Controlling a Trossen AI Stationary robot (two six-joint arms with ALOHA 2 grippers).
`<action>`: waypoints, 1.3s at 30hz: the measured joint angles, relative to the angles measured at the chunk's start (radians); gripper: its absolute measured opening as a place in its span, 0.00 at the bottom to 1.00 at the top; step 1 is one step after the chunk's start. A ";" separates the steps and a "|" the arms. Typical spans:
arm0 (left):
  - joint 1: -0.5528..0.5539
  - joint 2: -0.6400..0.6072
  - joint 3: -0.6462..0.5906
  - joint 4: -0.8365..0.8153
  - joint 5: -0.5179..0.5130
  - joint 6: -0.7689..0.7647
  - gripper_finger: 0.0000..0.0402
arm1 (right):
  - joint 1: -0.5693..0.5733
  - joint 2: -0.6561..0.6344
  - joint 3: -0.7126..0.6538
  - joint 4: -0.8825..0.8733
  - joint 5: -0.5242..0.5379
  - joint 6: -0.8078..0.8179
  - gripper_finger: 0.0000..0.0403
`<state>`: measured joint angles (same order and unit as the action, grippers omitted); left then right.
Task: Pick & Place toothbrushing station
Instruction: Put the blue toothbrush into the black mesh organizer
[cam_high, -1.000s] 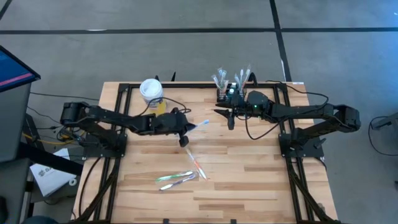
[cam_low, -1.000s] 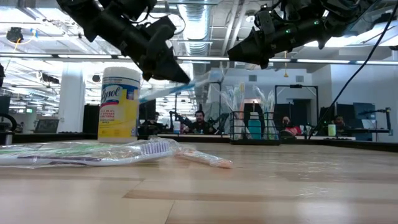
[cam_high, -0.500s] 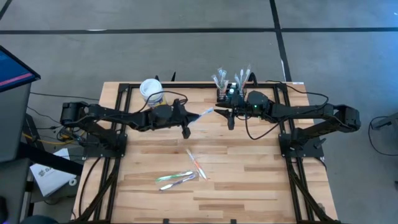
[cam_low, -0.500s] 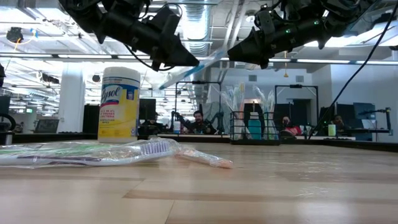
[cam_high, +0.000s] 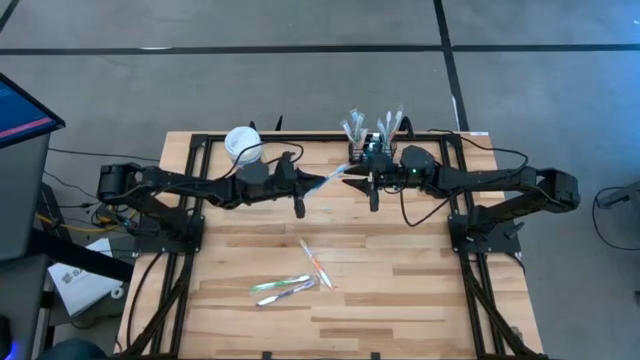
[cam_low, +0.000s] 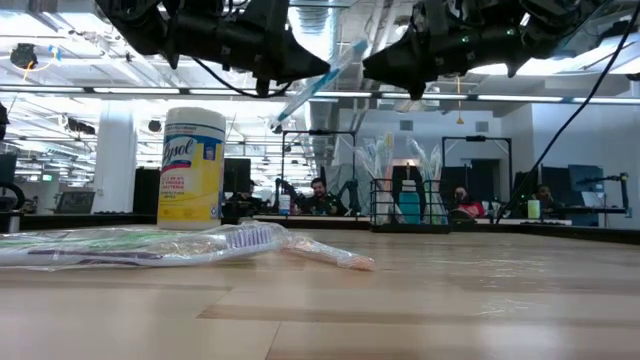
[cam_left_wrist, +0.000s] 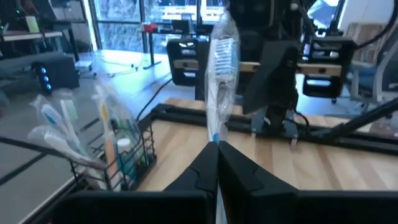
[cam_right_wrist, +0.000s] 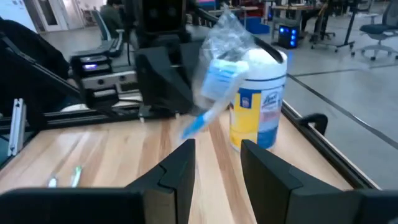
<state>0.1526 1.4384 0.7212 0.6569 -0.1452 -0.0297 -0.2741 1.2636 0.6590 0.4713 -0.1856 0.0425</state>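
My left gripper (cam_high: 302, 190) is shut on a plastic-wrapped blue-and-white toothbrush (cam_high: 325, 181), held in the air over the table's far middle. The brush head (cam_right_wrist: 219, 59) points at my right gripper (cam_high: 349, 178), which is open just in front of it; I cannot tell whether they touch. The black wire-mesh caddy (cam_high: 372, 148) stands at the table's far edge behind my right gripper, with several wrapped toothbrushes upright in it. It also shows in the left wrist view (cam_left_wrist: 118, 158) and the low view (cam_low: 408, 205). My left gripper pinches the toothbrush partway along its handle between its two fingers. The fingers come level from the table's left and lie along the brush. The brush is lifted clear and slants up and away from the fingertips, its wrapped head (cam_low: 345, 55) highest.
A white wipes tub with a yellow label (cam_high: 243, 146) stands at the far left. Three wrapped toothbrushes lie on the table's near middle: an orange one (cam_high: 314, 263) and two more (cam_high: 283, 289). Black frame rails run along the table's sides.
My left gripper has gone toward the table's far edge and a little up, turning so that the toothbrush's head swung up and toward my right gripper. My right gripper has shifted slightly toward the table's left, toward the brush head.
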 joint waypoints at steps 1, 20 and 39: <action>0.005 0.000 0.000 0.010 0.014 0.000 0.00 | 0.001 0.000 0.000 0.010 0.000 0.000 0.30; 0.013 0.144 0.021 0.294 0.129 0.003 0.00 | 0.025 0.000 0.000 0.114 0.003 -0.027 0.30; 0.017 0.201 0.060 0.317 0.144 0.019 0.00 | 0.026 0.000 0.000 0.138 0.002 -0.027 0.03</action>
<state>0.1699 1.6390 0.7811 0.9741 -0.0013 -0.0105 -0.2481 1.2633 0.6590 0.6094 -0.1833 0.0159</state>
